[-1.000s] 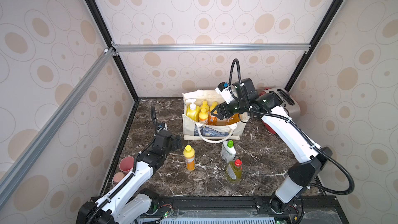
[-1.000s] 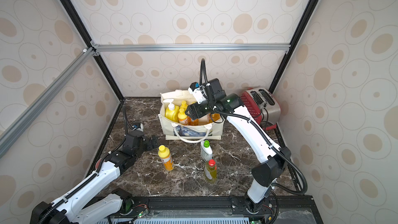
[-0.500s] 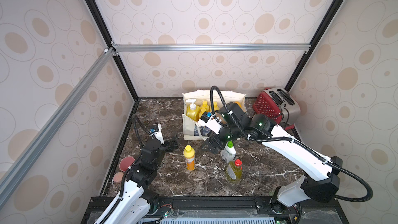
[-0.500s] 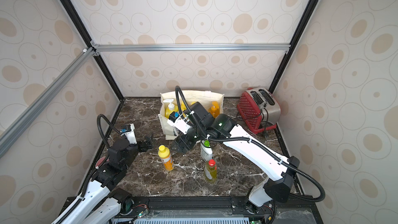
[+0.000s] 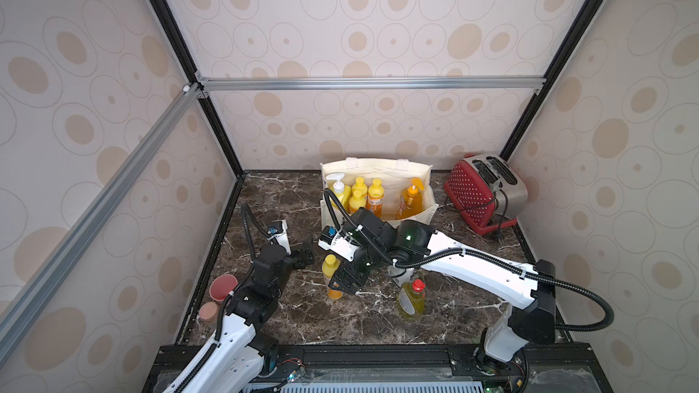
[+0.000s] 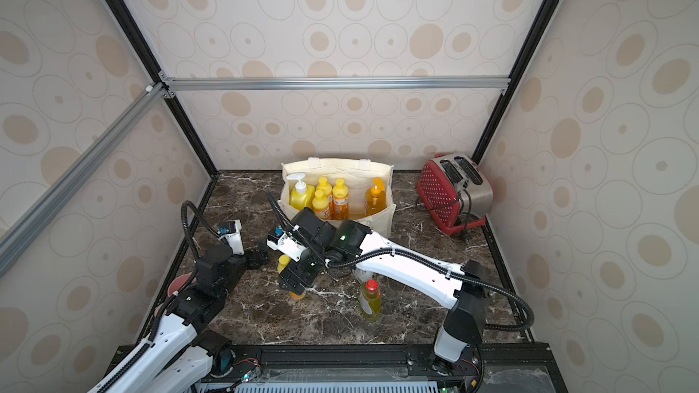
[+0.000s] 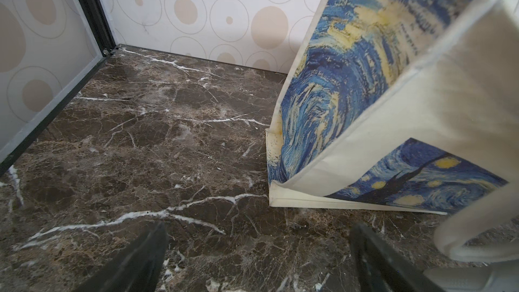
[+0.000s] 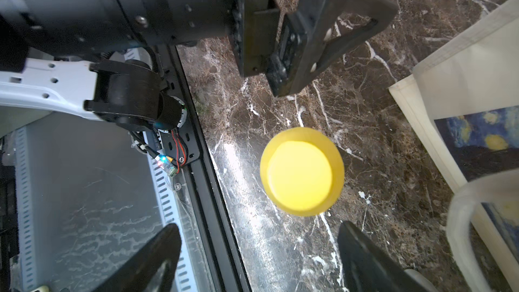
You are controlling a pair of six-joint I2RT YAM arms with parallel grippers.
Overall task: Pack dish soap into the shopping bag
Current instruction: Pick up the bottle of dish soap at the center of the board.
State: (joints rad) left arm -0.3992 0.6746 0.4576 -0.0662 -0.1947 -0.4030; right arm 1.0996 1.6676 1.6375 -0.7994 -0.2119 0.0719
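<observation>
Shopping bag [image 5: 378, 168]: one
Small orange yellow-capped bottles [image 5: 375, 194]: four, three in the bag, one outside
Pump bottles [image 5: 342, 192]: two, both in the bag
Red-capped yellow-green bottle [image 5: 411, 300]: one
Toaster [image 5: 469, 194]: one
Reddish round items, near left [image 5: 223, 286]: two

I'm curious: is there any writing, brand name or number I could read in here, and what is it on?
Nothing here reads clearly.
shopping bag: dark lettering along its painted side, too blurred to read.
small orange bottle in the bag: label print too small to read.
amber pump bottle in the bag: label too small to read.
</observation>
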